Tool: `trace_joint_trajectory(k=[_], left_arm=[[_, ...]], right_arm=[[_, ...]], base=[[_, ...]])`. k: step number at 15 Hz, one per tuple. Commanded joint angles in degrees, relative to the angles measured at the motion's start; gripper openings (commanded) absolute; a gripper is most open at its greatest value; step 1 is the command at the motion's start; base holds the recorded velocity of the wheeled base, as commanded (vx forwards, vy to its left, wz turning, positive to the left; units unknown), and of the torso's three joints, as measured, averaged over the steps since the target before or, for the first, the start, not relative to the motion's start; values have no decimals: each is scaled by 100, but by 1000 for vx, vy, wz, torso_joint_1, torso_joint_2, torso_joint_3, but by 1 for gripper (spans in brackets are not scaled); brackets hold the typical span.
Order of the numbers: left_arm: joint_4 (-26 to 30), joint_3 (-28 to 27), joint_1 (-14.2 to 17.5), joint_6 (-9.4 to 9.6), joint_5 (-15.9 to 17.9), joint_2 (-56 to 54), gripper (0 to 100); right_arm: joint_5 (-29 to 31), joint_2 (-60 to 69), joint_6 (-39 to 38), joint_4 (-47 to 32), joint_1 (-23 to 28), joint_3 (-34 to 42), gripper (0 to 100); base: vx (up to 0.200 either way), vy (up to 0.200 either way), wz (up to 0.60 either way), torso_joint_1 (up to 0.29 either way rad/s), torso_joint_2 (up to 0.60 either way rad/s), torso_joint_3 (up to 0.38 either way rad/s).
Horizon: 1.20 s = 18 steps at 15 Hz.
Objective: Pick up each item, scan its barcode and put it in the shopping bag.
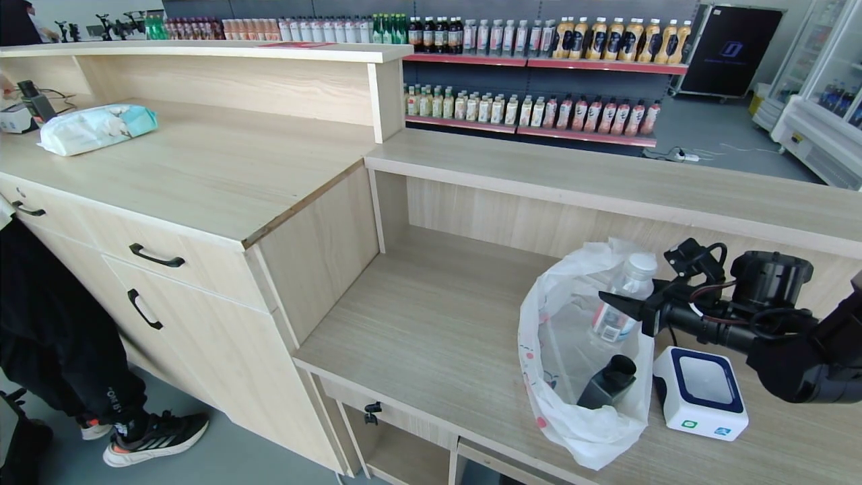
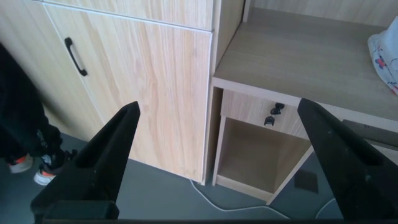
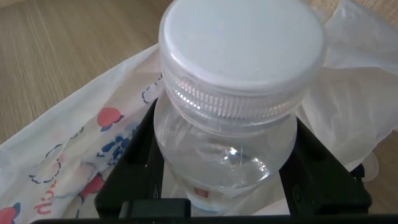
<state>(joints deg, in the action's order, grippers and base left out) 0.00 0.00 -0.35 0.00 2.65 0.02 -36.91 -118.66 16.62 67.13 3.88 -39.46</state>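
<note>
My right gripper (image 1: 623, 306) is shut on a clear water bottle (image 1: 625, 291) with a white cap (image 3: 242, 56), holding it upright in the mouth of the white plastic shopping bag (image 1: 579, 411) on the lower counter. The bottle sits between the black fingers (image 3: 134, 177), with the bag's printed plastic (image 3: 81, 155) beneath it. A dark item (image 1: 609, 380) lies inside the bag. A pack of wet wipes (image 1: 94, 128) rests on the upper counter at far left. My left gripper (image 2: 217, 109) hangs open and empty, raised higher than the counter top, facing the cabinet front and the floor.
A white barcode scanner (image 1: 700, 391) with a dark-rimmed window stands just right of the bag. The raised counter (image 1: 202, 175) with drawers is on the left. A small device (image 1: 23, 108) sits at its far-left end. Shelves of bottles (image 1: 539, 74) stand behind the counter.
</note>
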Motion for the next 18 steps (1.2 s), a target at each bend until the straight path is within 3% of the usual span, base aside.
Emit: trace_joint_trajectory(k=[1, 18], left_arm=[[0, 0, 0, 0, -1, 6, 100], [0, 0, 0, 0, -1, 6, 100]], right_arm=[[-26, -8, 17, -7, 8, 26, 0], [-106, -52, 184, -104, 61, 114, 0]], base=[[0, 0, 0, 0, 0, 0], [0, 0, 0, 0, 0, 0]])
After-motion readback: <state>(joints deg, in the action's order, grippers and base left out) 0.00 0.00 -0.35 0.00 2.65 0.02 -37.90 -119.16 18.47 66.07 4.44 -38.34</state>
